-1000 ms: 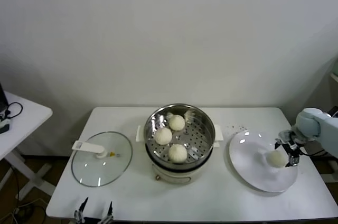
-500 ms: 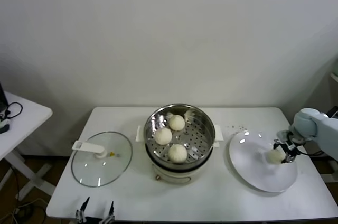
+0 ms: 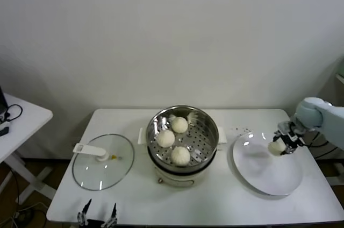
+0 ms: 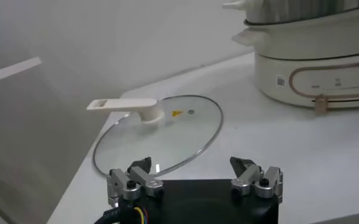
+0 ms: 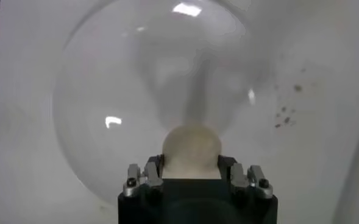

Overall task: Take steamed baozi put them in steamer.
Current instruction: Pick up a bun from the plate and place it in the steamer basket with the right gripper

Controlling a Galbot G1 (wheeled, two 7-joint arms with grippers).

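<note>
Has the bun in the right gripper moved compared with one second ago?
Yes. The bun, held in the right gripper, has gone up and toward the plate's far rim; before, it sat near the plate's middle.

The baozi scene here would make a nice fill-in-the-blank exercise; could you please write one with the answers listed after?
1. The steamer already holds ____ baozi.
2. The right gripper is shut on a baozi held above the white ____.
3. The glass lid lies flat on the table on the steamer's ____ side.
4. The left gripper, parked near the table's front edge, is ____.

Missing words: three; plate; left; open
</note>
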